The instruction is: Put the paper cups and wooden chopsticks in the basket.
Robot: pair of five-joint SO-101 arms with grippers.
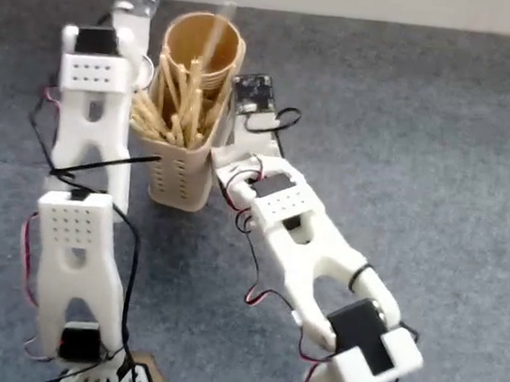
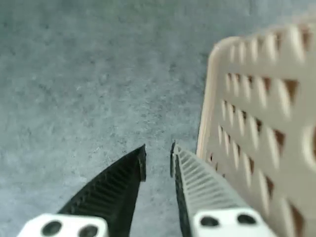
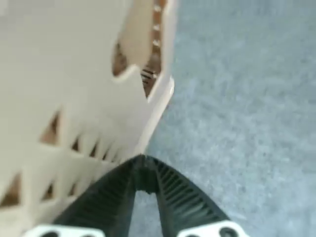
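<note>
The beige perforated basket (image 1: 181, 179) stands upright between my two arms. Stacked paper cups (image 1: 202, 43) and a bundle of wooden chopsticks (image 1: 174, 106) sit inside it. My left gripper (image 2: 158, 159) hangs over bare carpet beside the basket wall (image 2: 256, 133). It is open by a narrow gap with nothing between its fingers. My right gripper (image 3: 143, 162) is shut, tips touching and holding nothing, right up against the basket's side (image 3: 84, 113). In the high view the right arm (image 1: 276, 202) leans in at the basket's right and the left arm (image 1: 91, 94) stands at its left.
Grey carpet (image 1: 422, 144) covers the whole surface, with open room to the right and front of the basket. Loose cables (image 1: 271, 120) run from both arms close to the basket. A pale wall edge runs along the far side.
</note>
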